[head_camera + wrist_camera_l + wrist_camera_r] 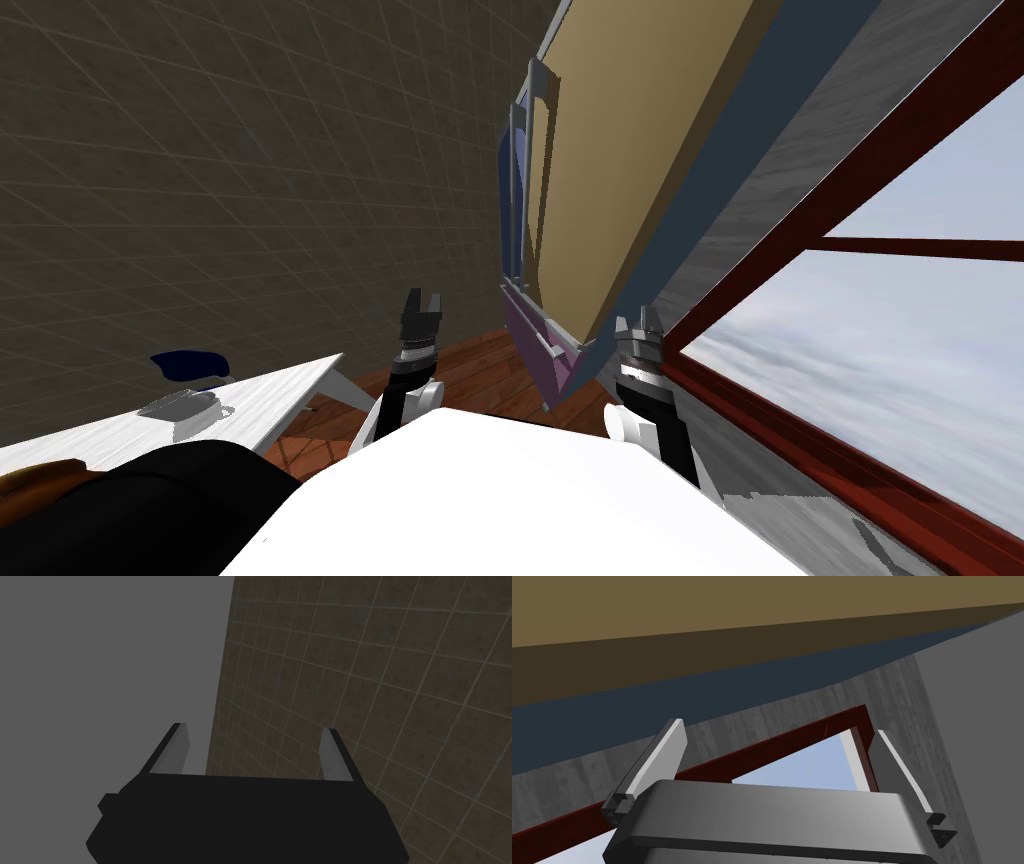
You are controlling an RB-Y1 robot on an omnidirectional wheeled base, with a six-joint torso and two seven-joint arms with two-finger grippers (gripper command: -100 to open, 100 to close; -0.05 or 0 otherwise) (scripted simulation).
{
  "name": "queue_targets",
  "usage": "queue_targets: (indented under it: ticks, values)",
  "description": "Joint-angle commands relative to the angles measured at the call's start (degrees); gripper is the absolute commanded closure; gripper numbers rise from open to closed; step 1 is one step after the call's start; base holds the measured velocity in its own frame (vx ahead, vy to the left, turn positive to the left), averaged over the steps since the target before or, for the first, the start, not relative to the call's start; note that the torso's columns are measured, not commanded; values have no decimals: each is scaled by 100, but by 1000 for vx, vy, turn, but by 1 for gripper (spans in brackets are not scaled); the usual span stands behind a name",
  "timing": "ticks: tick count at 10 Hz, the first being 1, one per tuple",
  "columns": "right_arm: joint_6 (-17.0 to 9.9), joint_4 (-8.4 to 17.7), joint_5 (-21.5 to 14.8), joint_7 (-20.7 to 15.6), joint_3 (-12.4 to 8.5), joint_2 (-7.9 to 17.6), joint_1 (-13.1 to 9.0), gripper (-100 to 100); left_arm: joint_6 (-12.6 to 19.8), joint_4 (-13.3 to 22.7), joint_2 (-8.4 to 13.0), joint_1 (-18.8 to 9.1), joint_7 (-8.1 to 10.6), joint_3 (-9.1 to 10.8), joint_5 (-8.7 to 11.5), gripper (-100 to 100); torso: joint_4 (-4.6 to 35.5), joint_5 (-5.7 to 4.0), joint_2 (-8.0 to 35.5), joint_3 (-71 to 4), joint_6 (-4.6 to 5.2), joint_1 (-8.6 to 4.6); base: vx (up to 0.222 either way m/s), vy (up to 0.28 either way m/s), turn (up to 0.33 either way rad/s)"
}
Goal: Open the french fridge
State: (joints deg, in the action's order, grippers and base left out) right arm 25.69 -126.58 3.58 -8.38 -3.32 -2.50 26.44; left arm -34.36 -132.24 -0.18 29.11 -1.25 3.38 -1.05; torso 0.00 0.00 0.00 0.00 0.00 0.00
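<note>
Starting at the left, a white table (285, 390) is seen w/ a dark blue item (190, 365) on it, in front of a tiled wall (200, 150). The left gripper (421, 303) is held up over the wood floor (480, 370), left of the fridge and apart from it. Its fingers (177, 748) are spread wide, w/ nothing between them.

The french fridge (620, 150) is found right of centre. A tan near upper door is shown, w/ a blue far upper door (506, 200) and a purple lower drawer (530, 345). The doors lie against the body, as far as can be told.

The right gripper (637, 322) is raised near the fridge's lower corner, between it and a red-framed window (800, 260). Its fingers (662, 751) are also set wide apart and nothing is held. Tan door and window frame are seen beyond them in the right wrist view.
</note>
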Motion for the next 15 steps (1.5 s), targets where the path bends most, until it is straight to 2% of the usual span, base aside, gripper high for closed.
queue_targets:
  ticks: [1,9,10,12,13,14,15]
  values:
    - [0,0,0,0,0,0,0,0,0,0,0,0,0,0,0,0,235,0,232,-467,0,0,0,0,0]
    - [1,-2,0,0,0,0,0,0,-1,-2,0,0,0,0,0,0,3537,0,3539,-7073,0,0,0,0,0]
    - [104,132,-65,-260,-3,279,-68,-100,-1,-2,0,0,0,0,0,0,3960,0,3962,-7919,0,0,-3,15,46]
    - [252,333,-159,-564,-10,547,-166,-100,0,1,0,0,0,0,0,0,4206,2,4213,-8423,0,6,-20,27,54]
    - [252,333,-159,-639,-10,547,-166,-100,0,1,0,0,0,0,0,0,4223,1,4226,-8449,0,4,-17,20,19]
    - [346,465,-220,-855,-17,678,-228,-100,0,1,0,0,0,0,0,0,4227,0,4227,-8456,1,0,-14,19,46]
    - [346,465,-220,-883,-17,678,-228,-100,0,1,0,0,0,0,0,0,4227,-1,4226,-8458,0,-2,-10,14,23]
